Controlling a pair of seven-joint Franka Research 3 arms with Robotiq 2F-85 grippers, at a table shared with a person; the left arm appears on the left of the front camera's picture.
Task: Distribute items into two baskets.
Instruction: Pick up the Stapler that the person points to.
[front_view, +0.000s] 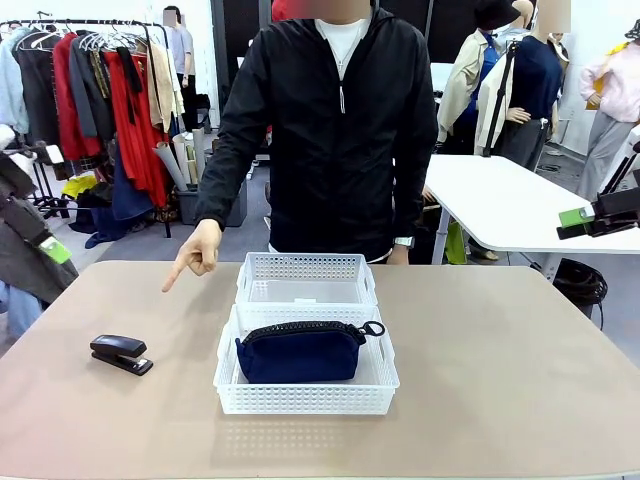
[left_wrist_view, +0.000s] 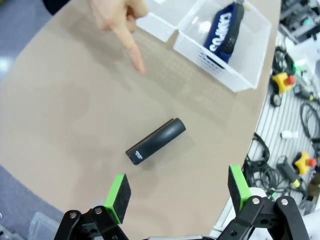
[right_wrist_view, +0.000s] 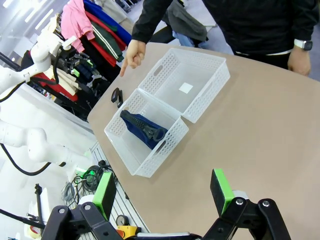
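Navy pouch (front_view: 300, 352) lying in near basket (front_view: 305, 402), far basket (front_view: 305, 267) touching behind it, black stapler (front_view: 121, 353) on table (front_view: 500, 380) at left, person's hand (front_view: 195, 255) pointing toward stapler, left gripper (left_wrist_view: 178, 191) fingers spread above stapler, right gripper (right_wrist_view: 163, 190) fingers spread.

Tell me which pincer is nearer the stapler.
Left. The left pincer hovers open close by the stapler, aimed at it; the right pincer is far off, beyond the baskets.
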